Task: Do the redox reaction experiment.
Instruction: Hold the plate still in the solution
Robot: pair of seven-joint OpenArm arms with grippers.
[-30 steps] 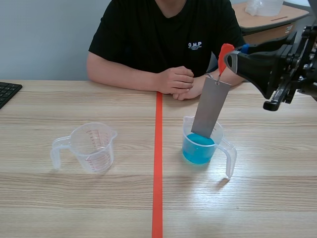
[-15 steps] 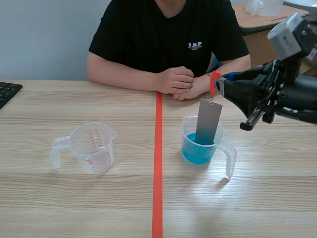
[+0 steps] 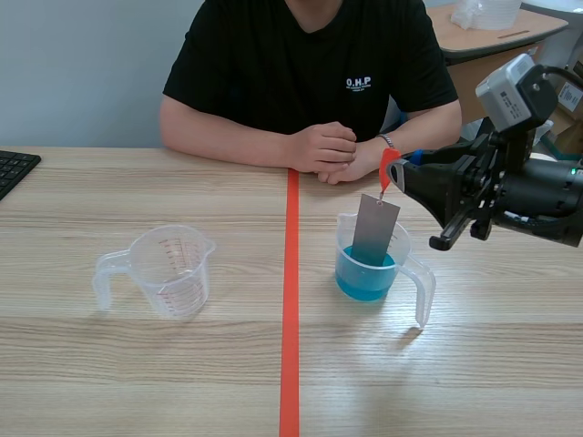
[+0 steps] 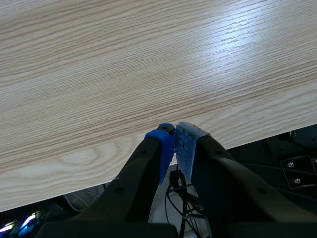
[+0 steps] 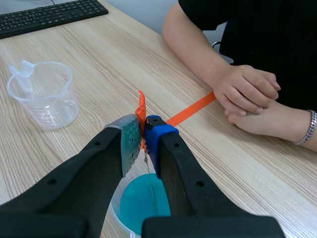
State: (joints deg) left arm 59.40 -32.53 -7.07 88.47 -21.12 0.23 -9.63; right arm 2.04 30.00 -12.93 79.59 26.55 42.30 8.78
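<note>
A grey metal strip (image 3: pixel 374 231) hangs from an orange-red tab (image 3: pixel 389 167) and dips into the blue liquid of a clear measuring cup (image 3: pixel 370 268) right of the tape line. My right gripper (image 3: pixel 398 173) is shut on that tab above the cup. The right wrist view shows the tab (image 5: pixel 141 114) pinched between the pads, with the strip seen edge-on below and the blue liquid (image 5: pixel 142 203) under it. An empty clear measuring cup (image 3: pixel 166 270) (image 5: pixel 44 92) stands left of the line, also seen ahead of the right gripper. My left gripper (image 4: pixel 175 145) is shut on nothing over the table's front edge.
A person sits across the table with clasped hands (image 3: pixel 332 152) resting near the far end of the orange tape line (image 3: pixel 291 300). A black keyboard (image 3: pixel 13 168) lies at the far left edge. A desk with a plastic item stands behind at the right.
My right gripper has come down and toward the cup, lowering the metal strip from tilted to hanging more upright in the blue liquid.
</note>
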